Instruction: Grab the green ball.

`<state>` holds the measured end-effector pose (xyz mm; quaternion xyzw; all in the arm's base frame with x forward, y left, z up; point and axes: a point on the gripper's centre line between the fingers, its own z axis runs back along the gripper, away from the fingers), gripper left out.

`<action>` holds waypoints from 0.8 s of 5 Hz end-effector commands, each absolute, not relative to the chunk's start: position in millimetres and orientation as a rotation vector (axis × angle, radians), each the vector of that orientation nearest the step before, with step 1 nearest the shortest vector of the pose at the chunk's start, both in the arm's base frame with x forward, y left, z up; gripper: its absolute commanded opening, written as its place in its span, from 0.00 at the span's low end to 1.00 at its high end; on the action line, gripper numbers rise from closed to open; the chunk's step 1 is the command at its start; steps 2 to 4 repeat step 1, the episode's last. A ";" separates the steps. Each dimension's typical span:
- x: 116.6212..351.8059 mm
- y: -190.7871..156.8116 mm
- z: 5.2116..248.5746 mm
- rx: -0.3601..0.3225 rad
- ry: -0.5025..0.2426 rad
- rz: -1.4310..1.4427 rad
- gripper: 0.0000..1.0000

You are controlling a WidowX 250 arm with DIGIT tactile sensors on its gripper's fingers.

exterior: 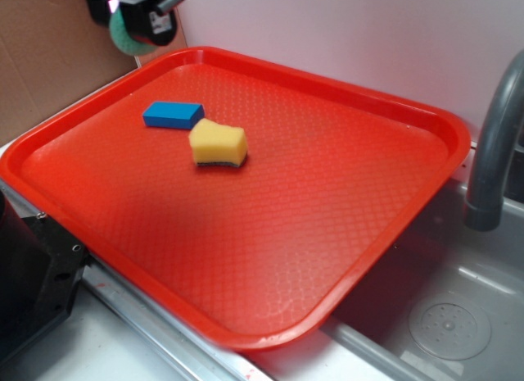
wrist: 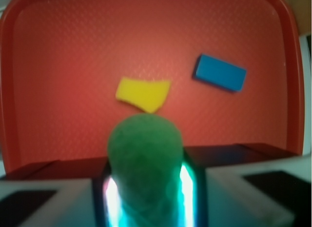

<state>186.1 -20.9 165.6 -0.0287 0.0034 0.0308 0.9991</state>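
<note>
— Two things lie on the red tray; where's the green ball?
— Upper left, lifted clear, the gripper jaws clamped on it so it cannot roll.

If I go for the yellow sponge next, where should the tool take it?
Probably across the yellow sponge at its narrower middle, coming straight down. It lies flat on the red tray, pinched at the waist, with its far corner close to the blue block. The tool holds the green ball now.
</note>
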 end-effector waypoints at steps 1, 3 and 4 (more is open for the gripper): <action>202.2 -8.4 175.6 -0.023 -0.071 0.077 0.00; 202.2 -8.4 175.6 -0.023 -0.071 0.077 0.00; 202.2 -8.4 175.6 -0.023 -0.071 0.077 0.00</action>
